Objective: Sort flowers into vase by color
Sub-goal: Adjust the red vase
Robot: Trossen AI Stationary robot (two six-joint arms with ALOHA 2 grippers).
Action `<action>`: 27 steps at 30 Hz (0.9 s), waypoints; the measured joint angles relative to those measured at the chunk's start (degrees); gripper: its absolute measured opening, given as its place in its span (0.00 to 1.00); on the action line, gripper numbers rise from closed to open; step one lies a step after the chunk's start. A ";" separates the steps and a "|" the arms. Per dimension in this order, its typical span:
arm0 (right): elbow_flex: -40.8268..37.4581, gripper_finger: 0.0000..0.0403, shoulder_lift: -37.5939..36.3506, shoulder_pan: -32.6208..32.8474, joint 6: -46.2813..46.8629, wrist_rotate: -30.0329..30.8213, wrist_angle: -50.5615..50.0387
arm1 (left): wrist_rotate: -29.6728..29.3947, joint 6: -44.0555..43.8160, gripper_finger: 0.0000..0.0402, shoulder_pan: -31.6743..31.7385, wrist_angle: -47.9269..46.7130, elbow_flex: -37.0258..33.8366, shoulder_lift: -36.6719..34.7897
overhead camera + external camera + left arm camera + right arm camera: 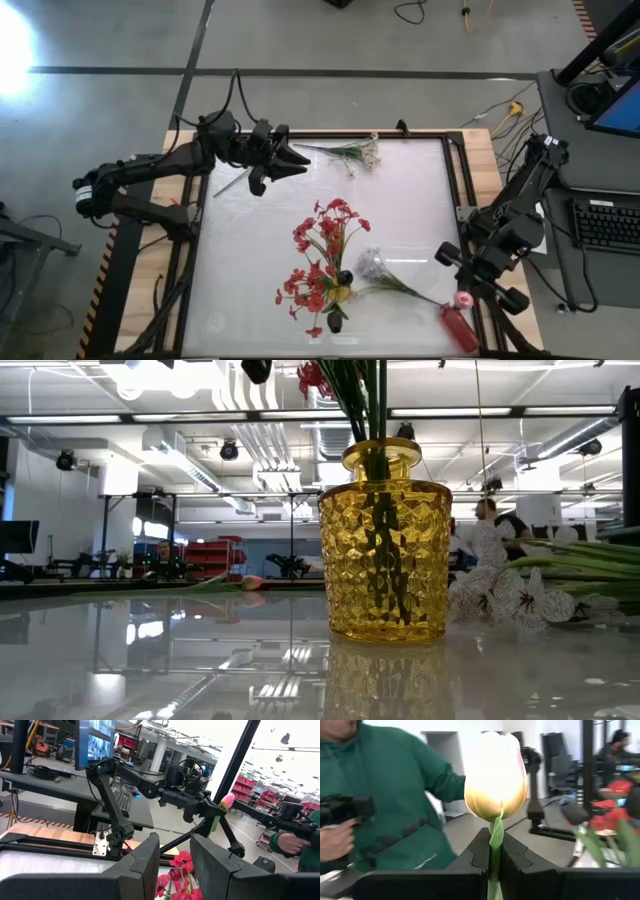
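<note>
My right gripper [462,297] is over the table's right near corner, shut on a pink tulip whose bud [496,775] stands past the fingertips. A red vase [457,328] stands just on the near side of it. My left gripper [297,160] hangs open near the far left of the table, touching nothing. Red flowers [325,245] stand with their stems in the yellow glass vase [385,550]. One white spray [388,277] lies on the table beside that vase. Another white spray [352,152] lies by the far edge. A single stem [232,182] lies under the left arm. My right gripper pinches the tulip's green stem [494,851] between its two fingers, just below the bud. The fingers lie across the stem. From the left wrist view the bud [227,800] points up and the stem hangs down below the fingers; its lower end does not show.
A raised frame [455,190] runs around the table. A person in a green top [395,795] stands beyond the table. A pink tulip [250,582] lies far back in the low view. A desk with a keyboard [605,222] is to the right.
</note>
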 joint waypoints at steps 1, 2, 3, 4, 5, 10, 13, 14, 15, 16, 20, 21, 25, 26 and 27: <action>0.13 0.03 -0.02 -0.05 -0.09 0.87 -0.16 | 0.00 -0.68 0.25 0.00 0.00 0.00 0.00; 0.35 0.03 -0.09 -0.13 -0.66 1.75 -0.54 | 0.00 -1.54 0.25 0.00 0.00 0.00 0.00; 0.65 0.03 -0.23 -0.13 -1.19 2.68 -0.98 | 0.00 -2.36 0.25 0.01 0.00 0.00 0.00; 1.08 0.03 -0.57 -0.13 -1.96 3.99 -1.75 | 0.01 -3.05 0.25 0.00 0.00 0.00 -0.02; 1.55 0.03 -1.01 -0.16 -2.69 5.66 -2.59 | 0.03 -3.67 0.25 0.00 -0.02 0.00 -0.11; 3.79 0.03 -4.12 -3.37 -3.22 9.95 -10.62 | 3.00 -3.90 0.25 0.00 0.02 0.00 -0.42; 3.93 0.03 -6.27 -6.80 -1.41 11.53 -13.82 | 3.10 -3.88 0.25 -0.03 0.00 0.00 -0.42; 3.93 0.03 -6.91 -8.14 -0.44 12.78 -15.22 | 3.08 -3.88 0.25 -0.02 0.00 0.00 -0.42; 3.93 0.03 -7.43 -9.47 0.86 14.48 -17.06 | 3.07 -3.84 0.25 -0.01 0.02 0.00 -0.42; 3.96 0.03 -7.81 -10.91 2.35 16.78 -19.19 | 3.06 -3.83 0.25 0.04 0.02 0.00 -0.42; 3.96 0.03 -8.64 -17.05 7.71 25.95 -28.00 | 2.89 -3.81 0.25 0.11 0.00 0.00 -0.42; 3.96 0.03 -8.68 -18.64 8.95 28.07 -30.02 | 2.89 -3.81 0.25 0.11 0.00 0.00 -0.39; 3.96 0.03 -8.61 -26.44 16.60 31.79 -39.20 | 2.89 -3.81 0.25 0.11 0.02 0.00 0.17; 3.96 0.03 -8.18 -28.48 18.91 31.81 -41.36 | 2.89 -3.81 0.25 0.11 0.02 0.00 0.43; 3.96 0.03 -7.79 -30.52 21.24 31.76 -43.54 | 2.86 -3.90 0.25 0.11 0.02 0.00 0.70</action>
